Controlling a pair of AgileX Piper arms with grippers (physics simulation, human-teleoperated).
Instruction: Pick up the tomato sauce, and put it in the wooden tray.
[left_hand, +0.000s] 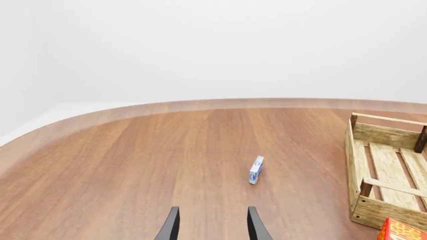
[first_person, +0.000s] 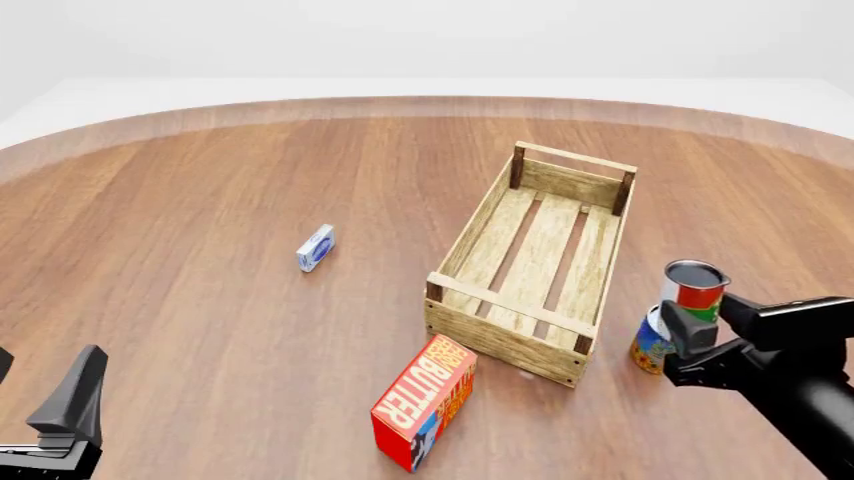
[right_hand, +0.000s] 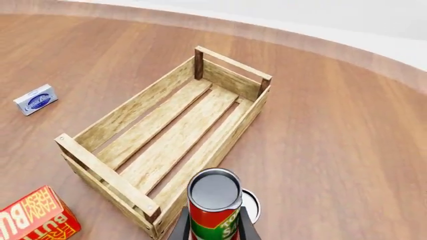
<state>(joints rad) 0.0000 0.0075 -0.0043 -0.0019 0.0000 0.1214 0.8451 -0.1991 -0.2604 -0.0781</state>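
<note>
tomato sauce (right_hand: 215, 204) pinched upright in right gripper (right_hand: 213, 231), lifted above a second can (first_person: 651, 344), just beside the wooden tray (right_hand: 127, 117), the front and right wrist views show its silver top, butter box (first_person: 426, 402) reads "butter", left gripper (left_hand: 212, 226) spread, empty, small blue box (left_hand: 256, 169) ahead

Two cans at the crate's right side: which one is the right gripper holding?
The tomato sauce, the can with the red and green label, lifted in the right gripper. The blue and yellow can stands on the table below it.
</note>
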